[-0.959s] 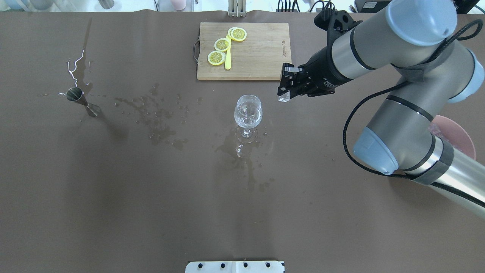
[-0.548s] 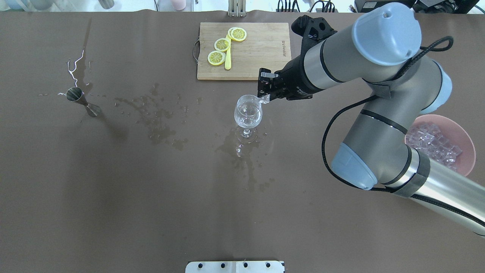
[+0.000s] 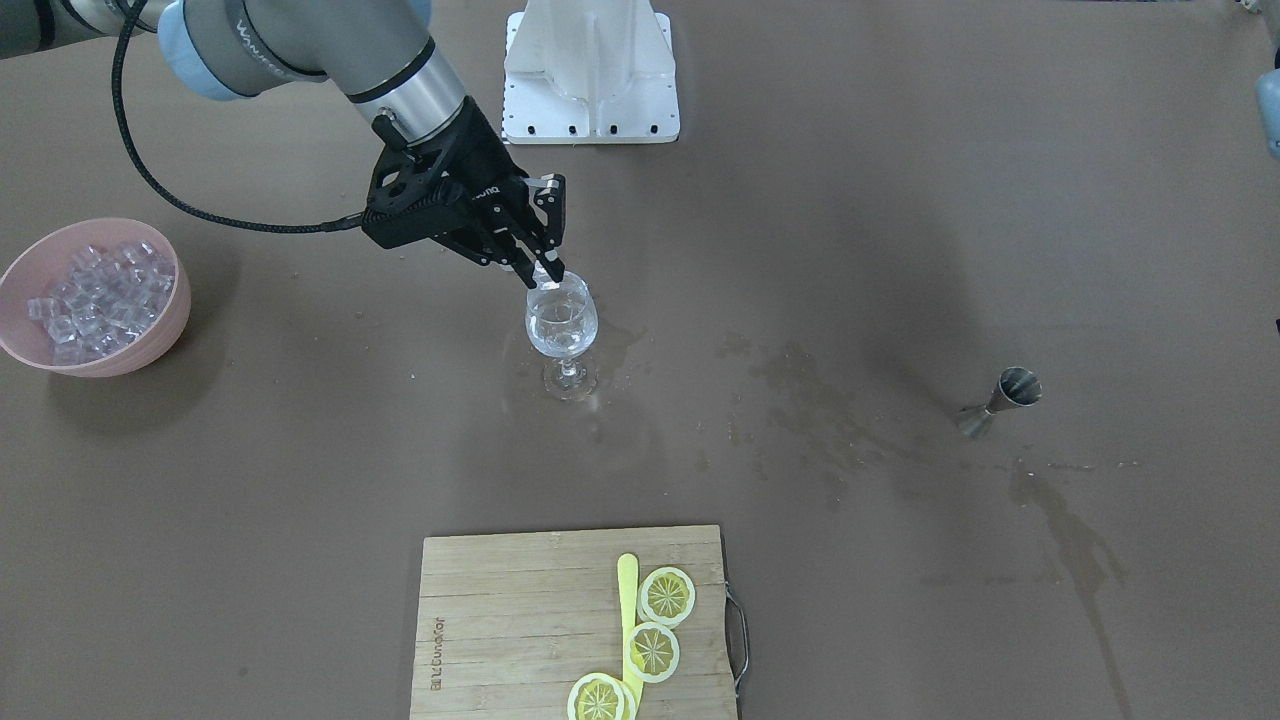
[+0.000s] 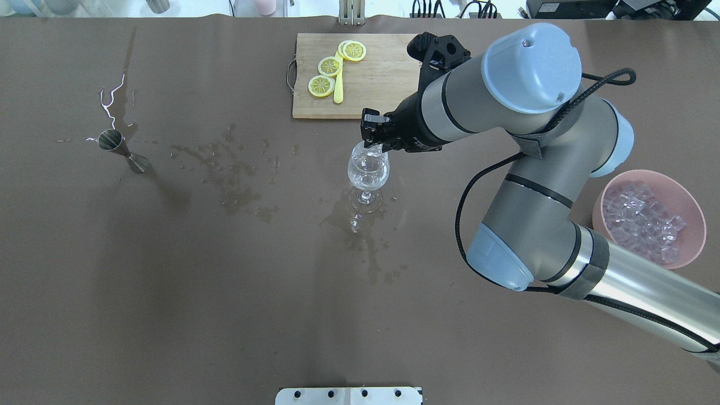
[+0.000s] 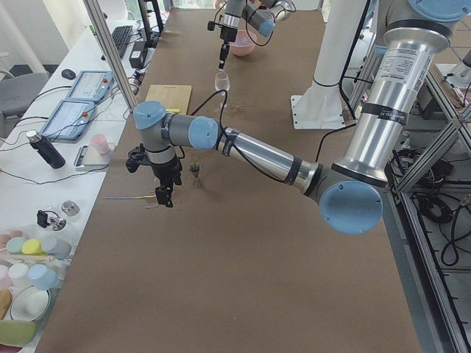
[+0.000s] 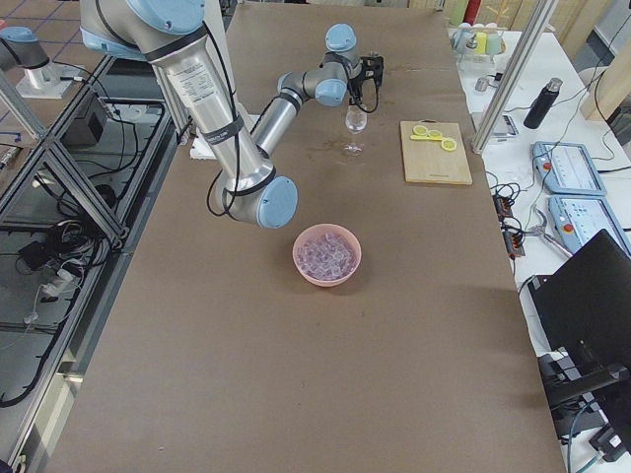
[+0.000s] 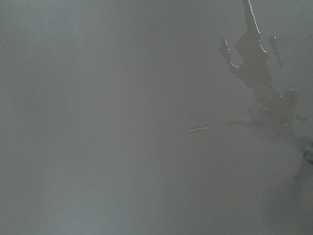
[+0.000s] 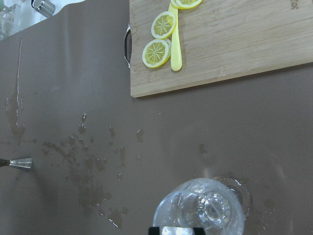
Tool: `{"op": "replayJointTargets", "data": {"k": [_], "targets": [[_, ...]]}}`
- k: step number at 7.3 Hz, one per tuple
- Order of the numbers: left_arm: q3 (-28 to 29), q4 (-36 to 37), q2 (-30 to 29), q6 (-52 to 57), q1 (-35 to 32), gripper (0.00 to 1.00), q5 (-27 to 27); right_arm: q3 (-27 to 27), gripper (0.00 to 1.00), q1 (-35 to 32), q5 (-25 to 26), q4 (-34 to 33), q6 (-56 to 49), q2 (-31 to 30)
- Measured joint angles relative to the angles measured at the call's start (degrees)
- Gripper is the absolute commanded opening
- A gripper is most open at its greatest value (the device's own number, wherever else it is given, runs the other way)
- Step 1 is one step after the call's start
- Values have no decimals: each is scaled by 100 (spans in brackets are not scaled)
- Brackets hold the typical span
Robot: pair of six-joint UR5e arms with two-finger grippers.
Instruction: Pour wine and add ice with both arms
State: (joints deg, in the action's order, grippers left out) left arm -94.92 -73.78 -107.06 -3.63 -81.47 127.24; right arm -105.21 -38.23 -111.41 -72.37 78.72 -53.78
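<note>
Glass (image 4: 368, 169), jigger (image 4: 121, 149) — open table (image 4: 225, 315) between

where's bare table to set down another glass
Bare: the strip between the base plate and the wine glass or jigger. Crowded: at the glass, where the right gripper holds an ice cube, with cutting board and spill stains close.

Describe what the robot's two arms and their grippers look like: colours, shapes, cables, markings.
The right arm and left arm are jointed silver-grey tubes with rounded light-blue joint caps. A black cable loops alongside the right arm. The right gripper and left gripper are black; the right one is two-fingered and carries small white lettering.
</note>
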Motion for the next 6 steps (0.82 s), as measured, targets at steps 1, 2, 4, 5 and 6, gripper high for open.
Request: {"op": "replayJointTargets", "data": {"k": [1, 2, 4, 5, 6], "targets": [[24, -38, -1, -3, 0, 98, 2, 10, 99, 33, 12, 2, -18, 1], [37, -56, -4, -3, -7, 98, 2, 10, 100, 46, 16, 1, -71, 0], [43, -65, -7, 2, -15, 98, 2, 5, 100, 46, 19, -6, -268, -31], [44, -65, -8, 2, -17, 98, 2, 0, 100, 13, -2, -22, -384, -51], [44, -66, -10, 5, -18, 98, 2, -18, 100, -101, -88, -87, -583, -115]]}}
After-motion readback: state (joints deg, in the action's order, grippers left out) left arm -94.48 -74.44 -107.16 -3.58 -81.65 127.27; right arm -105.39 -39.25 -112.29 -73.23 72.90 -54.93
